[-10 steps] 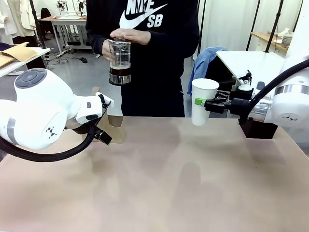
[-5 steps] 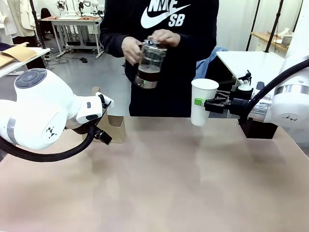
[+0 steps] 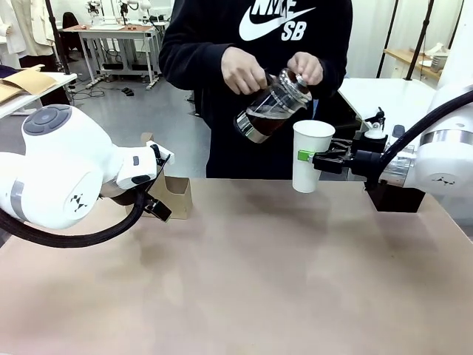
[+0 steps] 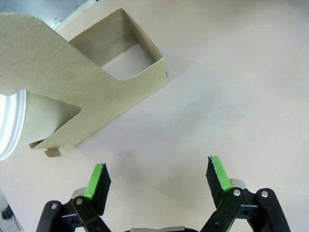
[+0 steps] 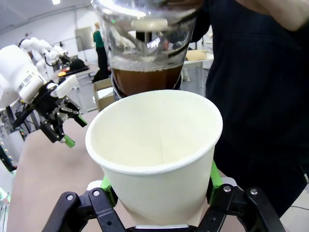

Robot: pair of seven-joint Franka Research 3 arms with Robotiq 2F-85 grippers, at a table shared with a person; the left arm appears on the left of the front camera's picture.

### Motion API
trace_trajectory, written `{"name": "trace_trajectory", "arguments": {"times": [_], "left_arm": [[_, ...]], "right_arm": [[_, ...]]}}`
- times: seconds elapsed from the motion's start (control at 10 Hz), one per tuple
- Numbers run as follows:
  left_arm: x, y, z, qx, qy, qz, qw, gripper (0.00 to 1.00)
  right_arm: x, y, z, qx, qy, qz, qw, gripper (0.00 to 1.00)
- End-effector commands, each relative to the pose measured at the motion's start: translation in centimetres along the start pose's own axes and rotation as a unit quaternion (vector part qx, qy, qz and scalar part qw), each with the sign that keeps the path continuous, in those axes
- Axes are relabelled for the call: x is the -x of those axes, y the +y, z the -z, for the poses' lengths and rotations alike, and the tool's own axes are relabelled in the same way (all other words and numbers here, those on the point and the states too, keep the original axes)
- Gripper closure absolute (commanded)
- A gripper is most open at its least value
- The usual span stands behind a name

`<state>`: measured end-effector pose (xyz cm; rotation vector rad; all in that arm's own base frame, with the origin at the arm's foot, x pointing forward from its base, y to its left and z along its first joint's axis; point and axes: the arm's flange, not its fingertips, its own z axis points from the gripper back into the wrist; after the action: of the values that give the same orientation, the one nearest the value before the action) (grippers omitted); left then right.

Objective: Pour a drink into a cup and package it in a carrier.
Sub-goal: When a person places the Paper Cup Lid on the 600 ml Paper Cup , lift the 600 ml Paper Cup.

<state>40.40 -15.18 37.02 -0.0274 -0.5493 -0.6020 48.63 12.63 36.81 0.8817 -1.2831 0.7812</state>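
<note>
My right gripper (image 3: 307, 157) is shut on a white paper cup (image 3: 312, 154), holding it upright above the table's far right. In the right wrist view the cup (image 5: 154, 145) looks empty inside, with green pads (image 5: 215, 176) against its sides. A person's two hands tilt a glass press jug (image 3: 272, 105) towards the cup's rim. The dark brown drink (image 3: 260, 122) sits in the jug (image 5: 145, 48), just behind the rim. The tan cardboard carrier (image 3: 176, 197) stands left of centre. My left gripper (image 4: 157, 176) hovers open just beside the carrier (image 4: 96, 96), nothing between its fingers.
A black box (image 3: 395, 198) sits on the table under my right arm. My bulky left arm (image 3: 59, 174) covers the table's left side. A white round rim (image 4: 9, 125) shows at the carrier's end. Bare tan tabletop (image 3: 259, 274) stretches across the middle and front.
The person has stepped to the right with the jug and tipped it from upright towards the cup. Both arms and the cup have stayed still.
</note>
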Motion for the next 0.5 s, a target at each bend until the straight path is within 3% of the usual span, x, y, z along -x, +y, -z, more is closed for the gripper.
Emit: {"name": "trace_trajectory", "arguments": {"times": [0.0, 0.4], "left_arm": [[0.03, 0.03, -0.03, 0.0, 0.0, 0.0, 1.0, 0.0], [0.03, 0.03, -0.03, 0.0, 0.0, 0.0, 1.0, 0.0]], "right_arm": [[-0.09, 0.09, 0.19, 0.0, 0.002, -0.003, 1.0, 0.2], [-0.09, 0.09, 0.19, 0.0, 0.002, -0.003, 1.0, 0.2]]}}
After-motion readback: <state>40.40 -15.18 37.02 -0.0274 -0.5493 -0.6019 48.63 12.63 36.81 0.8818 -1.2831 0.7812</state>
